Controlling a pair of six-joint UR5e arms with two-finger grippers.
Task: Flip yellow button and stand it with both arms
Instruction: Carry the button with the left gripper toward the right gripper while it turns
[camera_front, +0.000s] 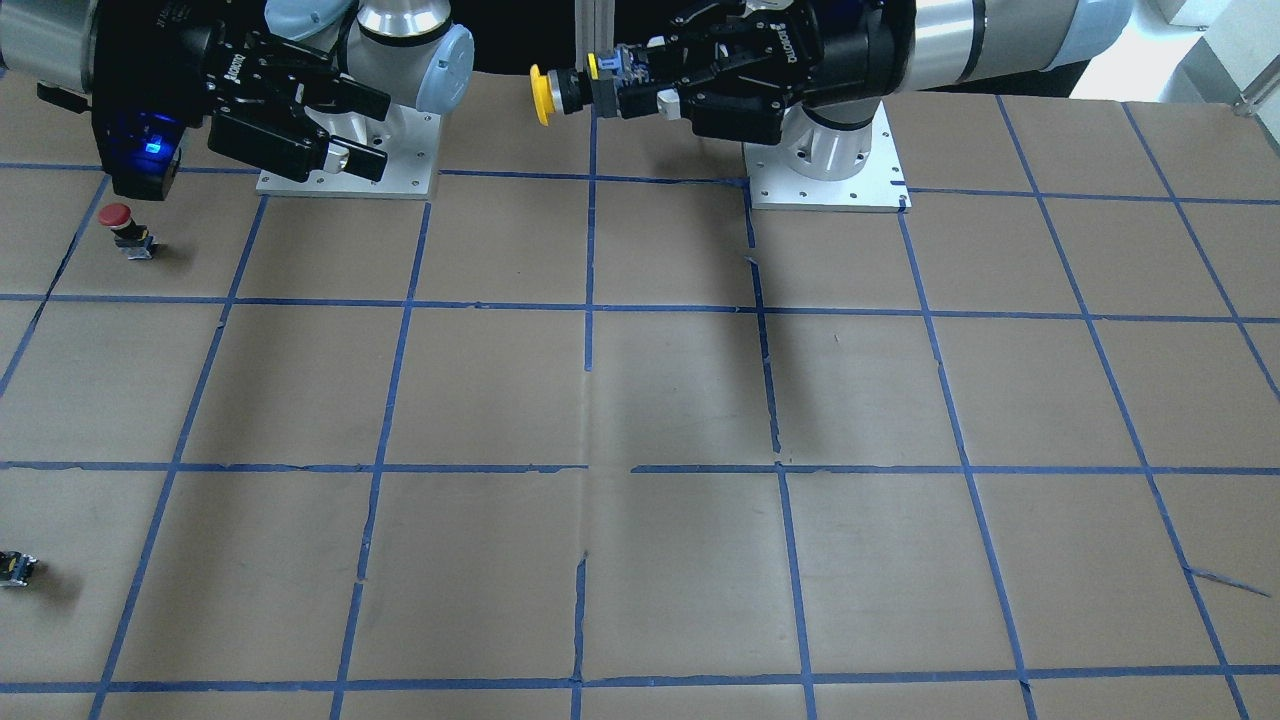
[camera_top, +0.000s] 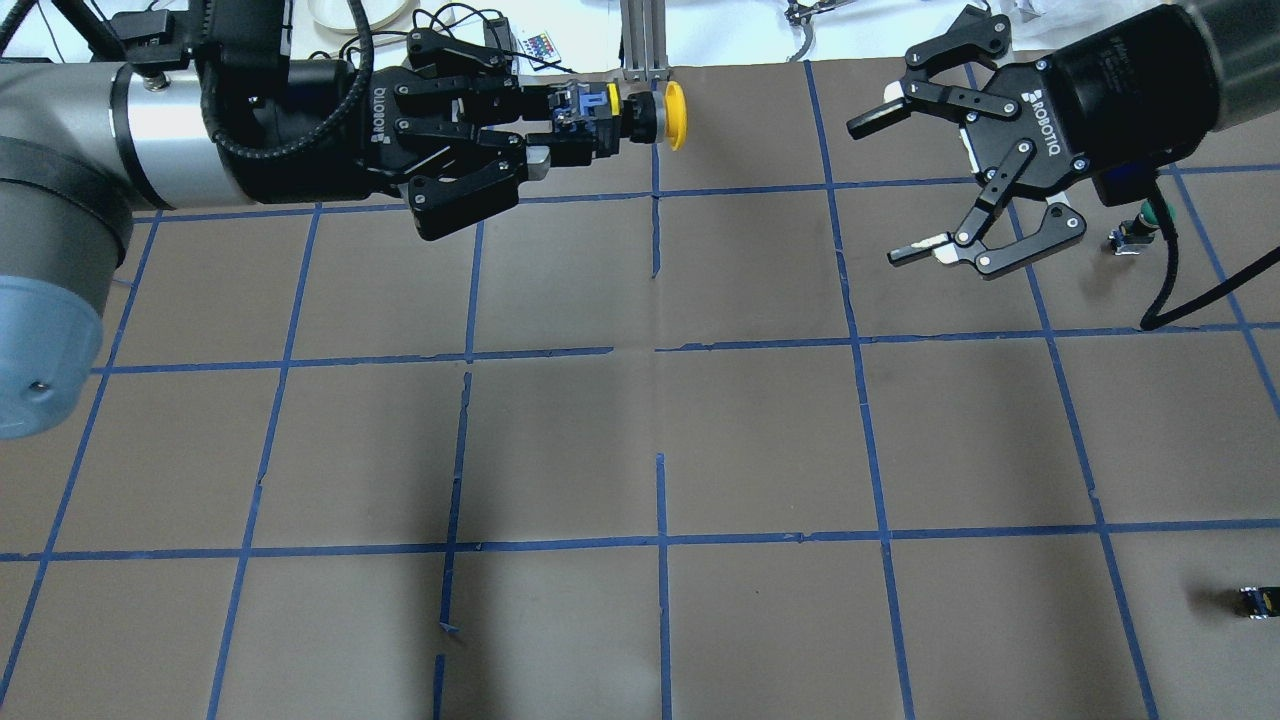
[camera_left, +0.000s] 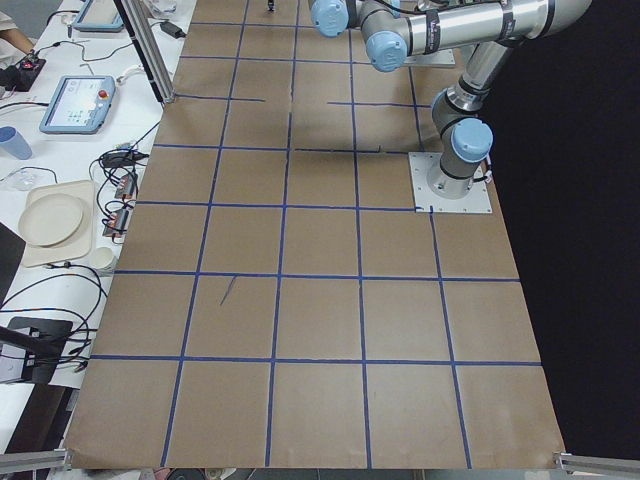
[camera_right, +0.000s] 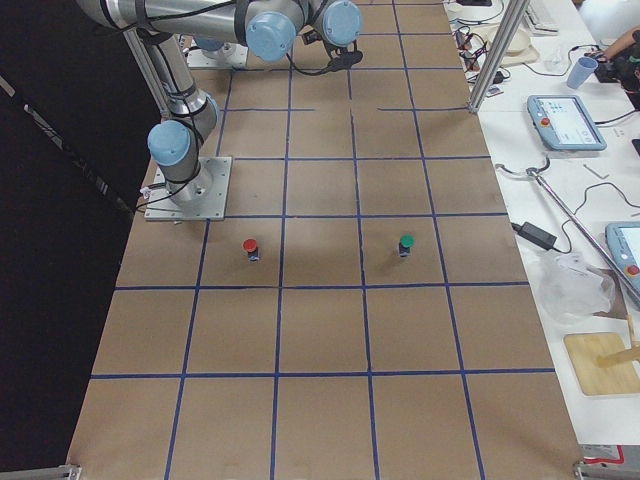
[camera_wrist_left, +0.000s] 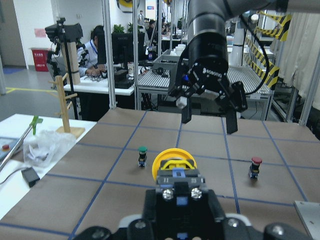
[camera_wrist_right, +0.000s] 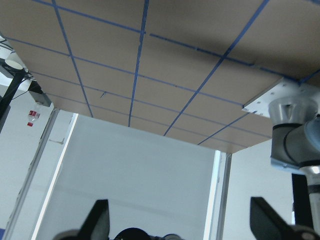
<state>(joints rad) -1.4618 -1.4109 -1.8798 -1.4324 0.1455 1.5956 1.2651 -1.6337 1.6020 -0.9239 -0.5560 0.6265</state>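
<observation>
The yellow button (camera_top: 672, 115) is held off the table, lying horizontal, its cap pointing toward my right arm. My left gripper (camera_top: 560, 128) is shut on its black and grey base (camera_front: 605, 82). In the left wrist view the yellow cap (camera_wrist_left: 172, 161) sits just beyond the gripper (camera_wrist_left: 177, 195). My right gripper (camera_top: 885, 188) is open and empty, facing the button from a gap away. It also shows open in the front view (camera_front: 368, 130), the left wrist view (camera_wrist_left: 207, 120) and the right wrist view (camera_wrist_right: 180, 220).
A red-capped button (camera_front: 120, 228) and a green-capped button (camera_top: 1150, 215) stand on the brown taped table (camera_top: 660, 440) on my right arm's side. Arm bases (camera_front: 828, 170) stand at the robot's side.
</observation>
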